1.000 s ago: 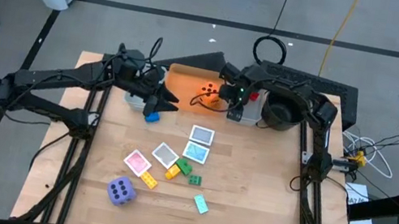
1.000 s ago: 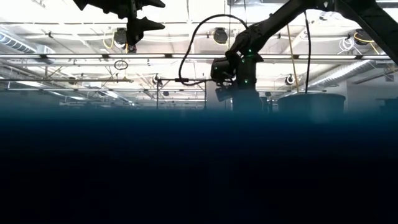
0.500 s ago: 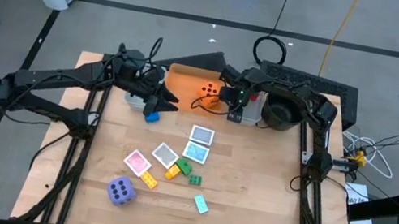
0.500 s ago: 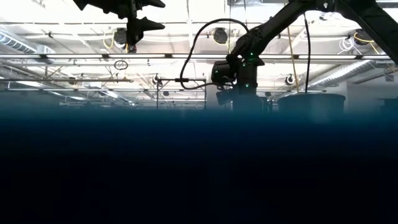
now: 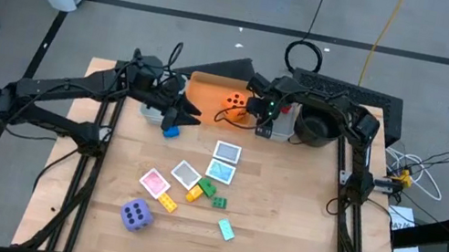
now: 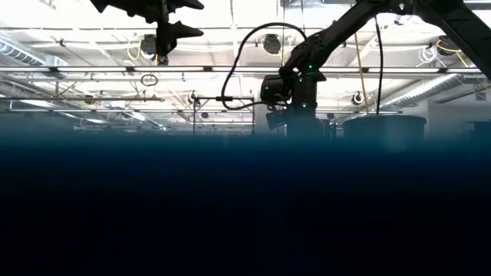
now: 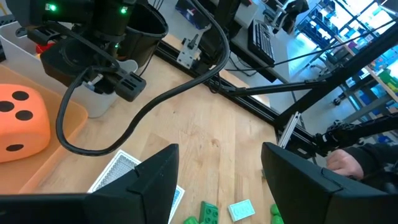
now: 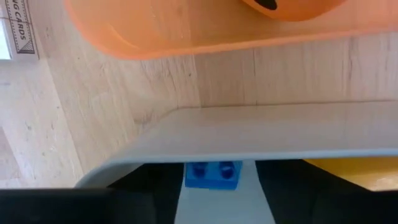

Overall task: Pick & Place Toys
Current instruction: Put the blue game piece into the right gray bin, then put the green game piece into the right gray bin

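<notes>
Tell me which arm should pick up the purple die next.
Left, probably. The left end effector is open, empty and on the purple die's side; the right end effector is busy over the grey bin.

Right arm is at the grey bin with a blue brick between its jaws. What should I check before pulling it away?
1. Right gripper jaws apart: ok.
2. Blue brick free of the jaws, a gap on each side: not yet, it is still against the left jaw.
3. Brick resting in the grey bin: cannot tell.
4. Orange die in the orange bin: ok.
5. Left gripper open, empty, apart from the right arm: ok.
</notes>
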